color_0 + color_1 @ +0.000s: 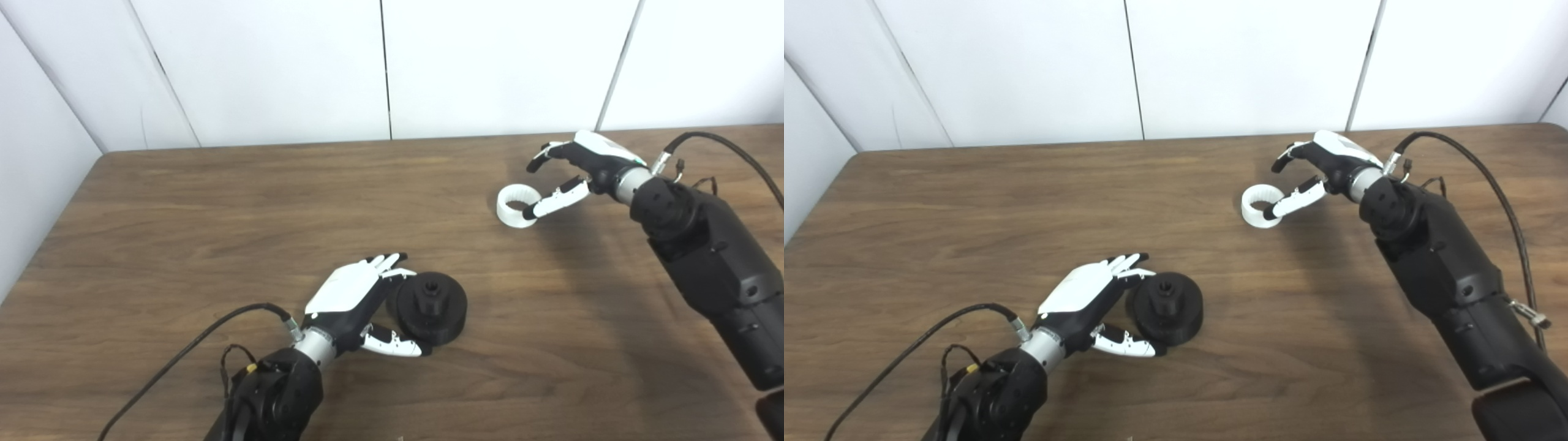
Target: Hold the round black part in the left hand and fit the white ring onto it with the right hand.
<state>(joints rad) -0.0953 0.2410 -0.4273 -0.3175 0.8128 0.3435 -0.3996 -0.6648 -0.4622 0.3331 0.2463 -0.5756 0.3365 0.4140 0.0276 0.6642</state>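
Beside the open left hand [355, 300] rests the round black part [432, 306].

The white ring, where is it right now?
The white ring lies on the wooden table, far right side, at the fingertips of the open right hand, well apart from the black part.

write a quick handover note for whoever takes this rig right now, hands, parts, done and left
Left robot hand: open, cupped against the left side of the round black part, which sits flat on the table; not lifted.
Right robot hand: open, fingers spread over the white ring, thumb at its near edge; the ring lies on the table at far right, not gripped.
Done: both hands at their parts.
Left: close on both, lift them, bring the ring over, fit it onto the black part.
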